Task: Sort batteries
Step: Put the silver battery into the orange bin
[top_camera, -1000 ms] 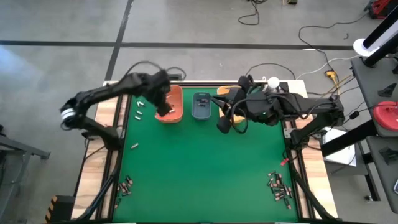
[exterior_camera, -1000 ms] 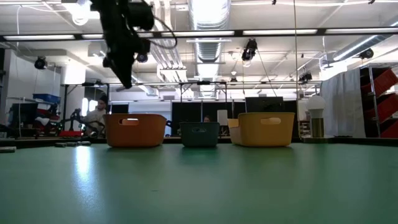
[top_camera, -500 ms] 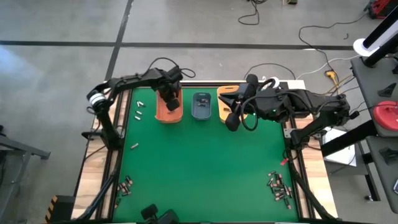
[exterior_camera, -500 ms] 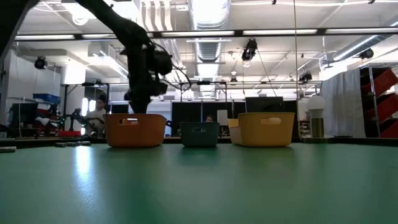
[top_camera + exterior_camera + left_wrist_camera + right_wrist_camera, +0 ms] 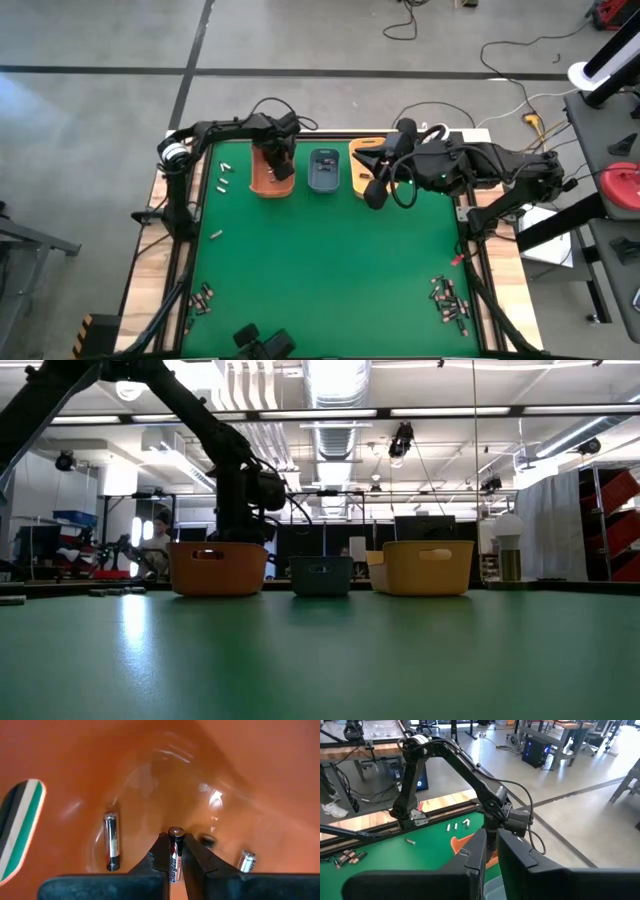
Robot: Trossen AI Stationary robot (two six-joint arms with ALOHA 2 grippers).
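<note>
Lowered since before, left pincer (image 5: pixel 174 861) gripped a battery (image 5: pixel 174 851) inside the orange bin (image 5: pixel 262 181) (twelve o'clock); right pincer (image 5: pixel 490 851) stood narrow.

Glossy orange plastic lines the inside of the orange bin (image 5: pixel 235 785), its smooth walls throwing back soft white glints around a battery (image 5: pixel 173 851) with a shiny metal cap and a dark printed wrap — held between the matt black fingers of the left gripper (image 5: pixel 173 862). At centre in the high view, the table (image 5: pixel 330 265) carries a flat, matt green covering, edged left and right by pale bare wood.
</note>
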